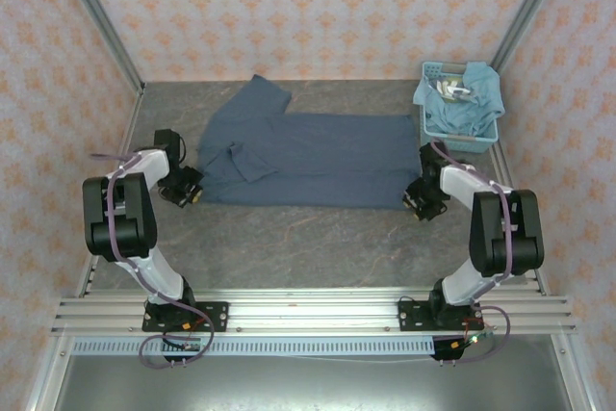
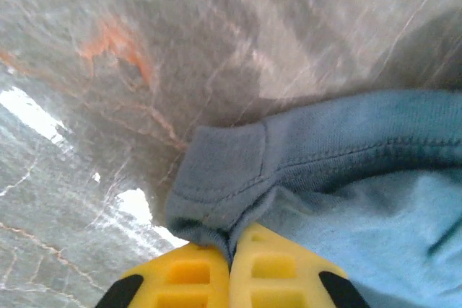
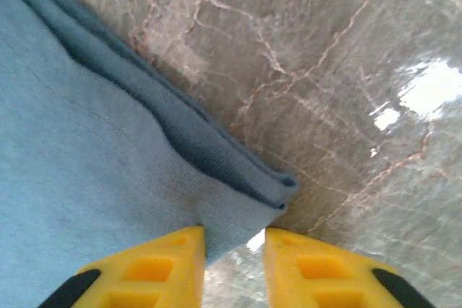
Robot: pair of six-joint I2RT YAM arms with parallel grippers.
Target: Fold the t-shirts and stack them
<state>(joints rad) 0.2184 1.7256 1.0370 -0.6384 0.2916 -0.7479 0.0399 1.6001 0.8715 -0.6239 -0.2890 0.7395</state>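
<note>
The dark shirt (image 1: 308, 166) is laid flat on the surface (image 1: 308, 238). Its long axis runs from the left hand (image 2: 231, 261) across to the right hand (image 3: 234, 250), with sleeves and collar at the left hand's end and the hem at the right hand's. A hemmed fold at its near edge is clamped between the left hand's closed fingers. The right hand's fingers are seen apart, with the hem's near corner just ahead of the gap. Bare surface is left on the near side of both hands. Beyond the right hand, the teal shirt (image 1: 472, 93) is heaped in the basket (image 1: 462, 140), just beside the dark shirt's far hem corner.
</note>
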